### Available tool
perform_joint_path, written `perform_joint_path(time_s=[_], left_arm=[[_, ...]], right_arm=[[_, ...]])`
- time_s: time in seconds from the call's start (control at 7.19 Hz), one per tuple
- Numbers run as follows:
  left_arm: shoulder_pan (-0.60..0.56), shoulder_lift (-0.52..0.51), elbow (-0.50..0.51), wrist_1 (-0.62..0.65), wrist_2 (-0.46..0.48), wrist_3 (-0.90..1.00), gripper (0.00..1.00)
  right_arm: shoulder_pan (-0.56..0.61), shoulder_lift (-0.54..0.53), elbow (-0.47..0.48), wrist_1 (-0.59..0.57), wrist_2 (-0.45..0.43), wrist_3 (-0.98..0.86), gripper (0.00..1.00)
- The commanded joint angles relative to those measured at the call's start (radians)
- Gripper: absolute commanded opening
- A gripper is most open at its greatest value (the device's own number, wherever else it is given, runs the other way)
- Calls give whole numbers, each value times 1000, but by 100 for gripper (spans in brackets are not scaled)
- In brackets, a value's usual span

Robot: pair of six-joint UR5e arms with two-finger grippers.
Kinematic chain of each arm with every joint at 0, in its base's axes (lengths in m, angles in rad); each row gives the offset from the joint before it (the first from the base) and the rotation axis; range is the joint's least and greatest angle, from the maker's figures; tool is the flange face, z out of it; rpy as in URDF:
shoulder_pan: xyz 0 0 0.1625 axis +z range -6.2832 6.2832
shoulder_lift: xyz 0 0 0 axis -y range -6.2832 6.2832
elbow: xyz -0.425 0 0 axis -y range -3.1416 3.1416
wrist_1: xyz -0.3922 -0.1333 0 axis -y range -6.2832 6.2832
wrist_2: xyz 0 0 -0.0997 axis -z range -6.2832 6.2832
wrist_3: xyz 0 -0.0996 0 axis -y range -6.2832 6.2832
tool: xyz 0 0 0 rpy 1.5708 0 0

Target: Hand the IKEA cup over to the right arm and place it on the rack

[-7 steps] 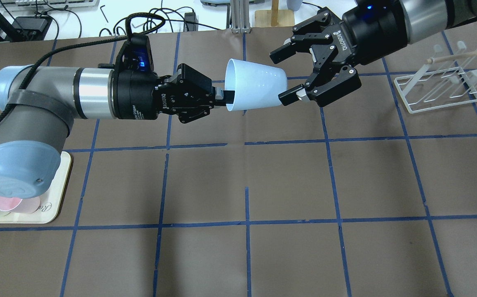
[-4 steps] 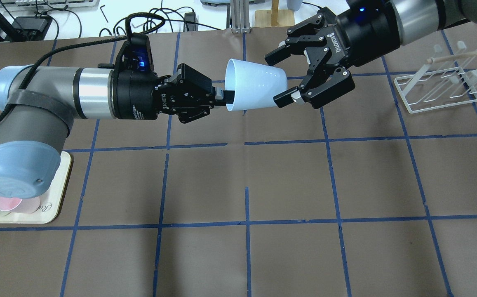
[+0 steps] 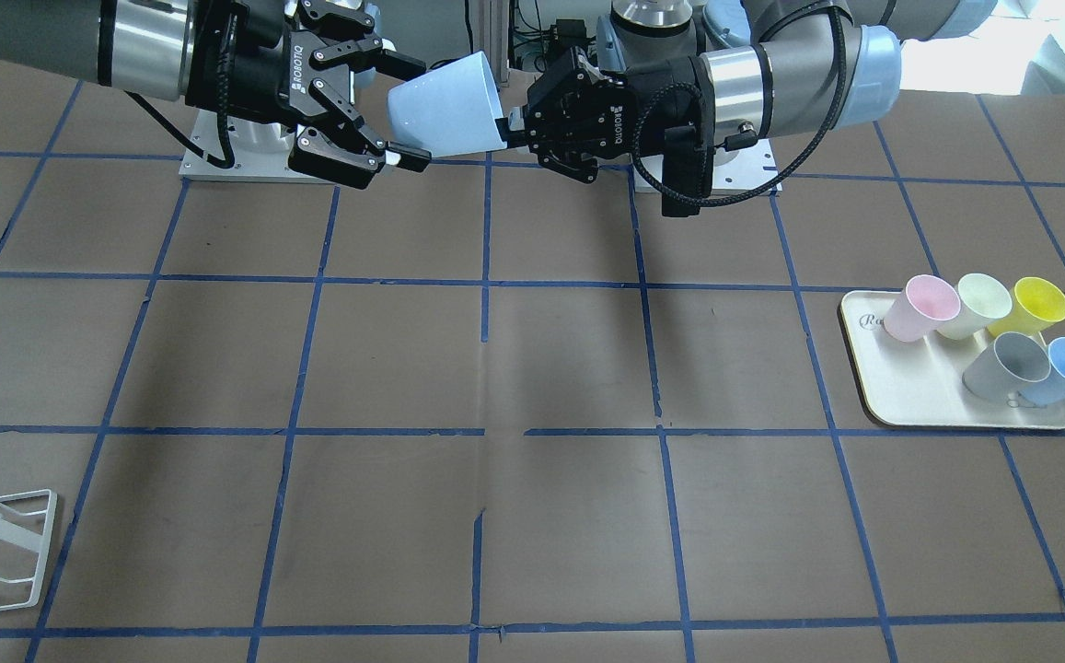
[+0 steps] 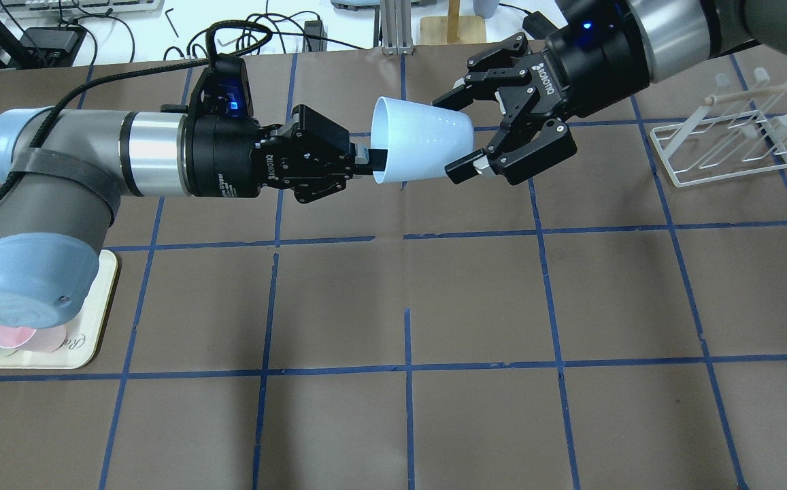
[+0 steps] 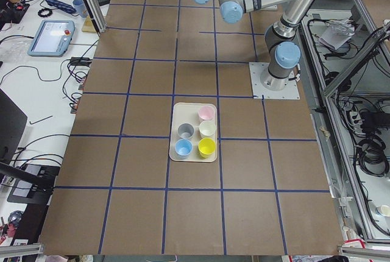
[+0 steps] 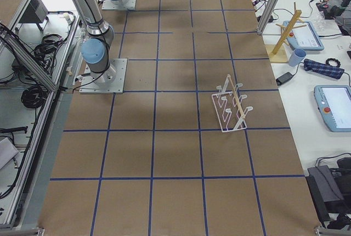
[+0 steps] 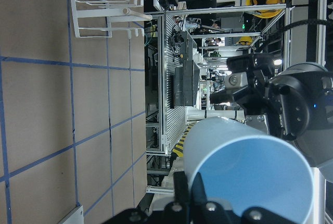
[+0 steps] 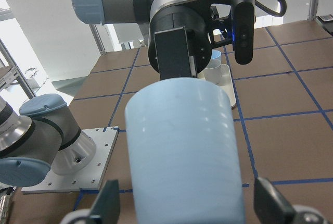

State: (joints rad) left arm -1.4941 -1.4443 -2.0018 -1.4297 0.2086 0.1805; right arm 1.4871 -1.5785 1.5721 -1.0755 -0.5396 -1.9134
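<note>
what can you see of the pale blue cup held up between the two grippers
The cup is a small pale blue tumbler, tapered, handleless, plastic-looking and smooth. It lies on its side in the air above the table, mouth toward the left gripper, which pinches its rim with one finger inside. The open right gripper straddles its narrow base end, not closed on it.

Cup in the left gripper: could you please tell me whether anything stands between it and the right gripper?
Nothing visible does. The open right gripper straddles the base end of the cup, with a bare gap on each side in the right wrist view, while the left gripper pinches the rim.
</note>
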Motion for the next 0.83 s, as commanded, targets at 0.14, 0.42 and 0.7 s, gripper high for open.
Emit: perform_joint_path(time_s=[0.14, 0.42, 0.7], left_arm=[[0, 2, -2, 0, -2, 1, 0], [0, 2, -2, -2, -2, -3, 0], [-2, 5, -2, -3, 0, -15, 76]], right_arm=[[13, 0, 6, 0, 1, 1, 53], [13, -1, 6, 0, 0, 4, 35], [13, -3, 5, 0, 0, 8, 30]])
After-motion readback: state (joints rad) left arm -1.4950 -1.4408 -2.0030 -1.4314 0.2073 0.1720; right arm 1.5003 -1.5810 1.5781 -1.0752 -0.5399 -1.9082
